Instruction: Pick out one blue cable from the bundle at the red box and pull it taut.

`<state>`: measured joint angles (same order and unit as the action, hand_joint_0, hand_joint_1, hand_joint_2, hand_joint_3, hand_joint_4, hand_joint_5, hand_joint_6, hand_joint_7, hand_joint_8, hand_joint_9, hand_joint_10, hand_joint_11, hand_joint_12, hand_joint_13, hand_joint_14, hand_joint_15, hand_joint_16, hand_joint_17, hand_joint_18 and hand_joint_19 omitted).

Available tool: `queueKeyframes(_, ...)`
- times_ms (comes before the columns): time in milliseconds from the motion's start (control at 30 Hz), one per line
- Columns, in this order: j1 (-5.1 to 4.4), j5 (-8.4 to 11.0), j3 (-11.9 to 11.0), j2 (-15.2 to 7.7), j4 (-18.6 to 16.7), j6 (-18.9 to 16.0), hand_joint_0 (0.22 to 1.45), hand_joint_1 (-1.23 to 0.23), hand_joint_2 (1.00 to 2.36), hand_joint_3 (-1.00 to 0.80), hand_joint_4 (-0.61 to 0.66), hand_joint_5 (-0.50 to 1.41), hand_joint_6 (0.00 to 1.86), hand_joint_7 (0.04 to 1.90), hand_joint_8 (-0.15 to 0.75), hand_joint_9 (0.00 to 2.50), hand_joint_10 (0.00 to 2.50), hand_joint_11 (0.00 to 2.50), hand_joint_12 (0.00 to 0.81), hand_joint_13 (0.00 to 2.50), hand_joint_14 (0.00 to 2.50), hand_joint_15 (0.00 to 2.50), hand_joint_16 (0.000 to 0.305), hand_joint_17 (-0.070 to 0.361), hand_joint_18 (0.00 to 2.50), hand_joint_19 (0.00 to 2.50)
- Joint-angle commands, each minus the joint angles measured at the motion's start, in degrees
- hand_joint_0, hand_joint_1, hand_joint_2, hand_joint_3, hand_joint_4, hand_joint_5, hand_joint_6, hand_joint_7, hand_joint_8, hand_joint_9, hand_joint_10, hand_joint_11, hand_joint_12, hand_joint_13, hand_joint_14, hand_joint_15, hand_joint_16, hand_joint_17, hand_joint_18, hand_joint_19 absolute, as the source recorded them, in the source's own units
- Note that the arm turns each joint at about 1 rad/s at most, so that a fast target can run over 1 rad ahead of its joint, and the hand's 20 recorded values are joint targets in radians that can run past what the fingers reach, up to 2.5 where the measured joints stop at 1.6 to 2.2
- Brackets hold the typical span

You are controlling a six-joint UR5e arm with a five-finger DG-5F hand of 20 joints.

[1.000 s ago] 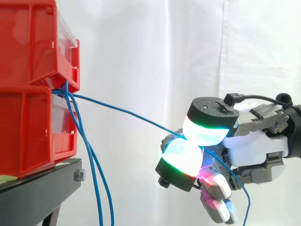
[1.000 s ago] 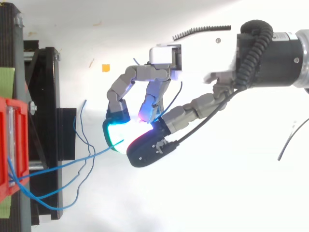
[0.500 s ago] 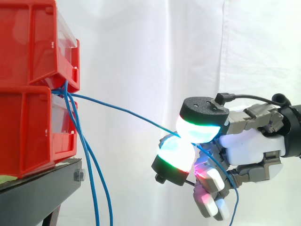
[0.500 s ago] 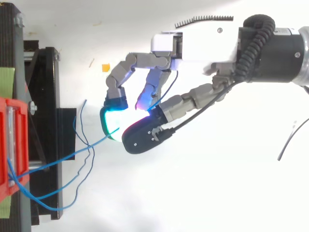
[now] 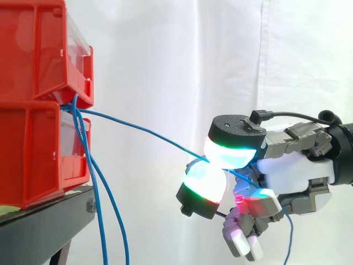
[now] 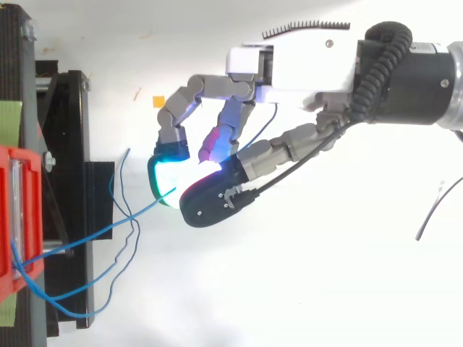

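- Pinches one thin blue cable (image 5: 165, 139) between two thick glowing pads (image 5: 230, 154) of the multi-fingered robot hand (image 5: 292, 176); one spare finger folded over the cable's tail, the others curled below.
- Runs the cable from the gap between the two stacked red plastic bins (image 5: 33, 138), at their front edge, down and across to the pinch, clear of the black metal stand (image 5: 49, 221).
- Against a second ago: now slightly nearer the bins, spare fingers folded in tighter.
- Shows a shallow bow in the side view and a kink beside the stand's edge from above (image 6: 152, 204); judged not yet taut, if anything slacker.
- Leaves the other loose blue cables (image 5: 100, 221) hanging off the bins' front edge, just beside the stand.
- Judged: selection done, tensioning outstanding. Calls for travel away from the bins; slip through the pads is the main risk.
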<state>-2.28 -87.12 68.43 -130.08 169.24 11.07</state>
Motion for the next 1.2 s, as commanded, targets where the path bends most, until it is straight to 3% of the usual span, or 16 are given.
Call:
queueKeyframes(0,-0.01,0.11,0.03,0.00,-0.05,0.18,0.73,-0.83,1.02,-0.25,-0.12,-0.11,0.94,0.99,0.298,1.36,0.02,0.92,0.378,0.96,0.02,0.54,0.044,0.098,0.75,0.67)
queueKeyframes(733,-0.01,0.11,-0.05,0.00,-0.23,0.18,0.73,-0.83,1.02,-0.25,-0.11,-0.11,0.93,0.99,0.307,1.36,0.02,0.90,0.357,1.00,0.02,0.54,0.039,0.087,0.77,0.60)
queueKeyframes(1167,-0.01,0.11,0.03,0.00,-0.14,0.18,0.74,-0.84,1.02,-0.25,-0.10,-0.11,0.93,1.02,0.301,1.43,0.02,1.05,0.353,1.29,0.03,0.90,0.043,0.096,0.98,0.80)
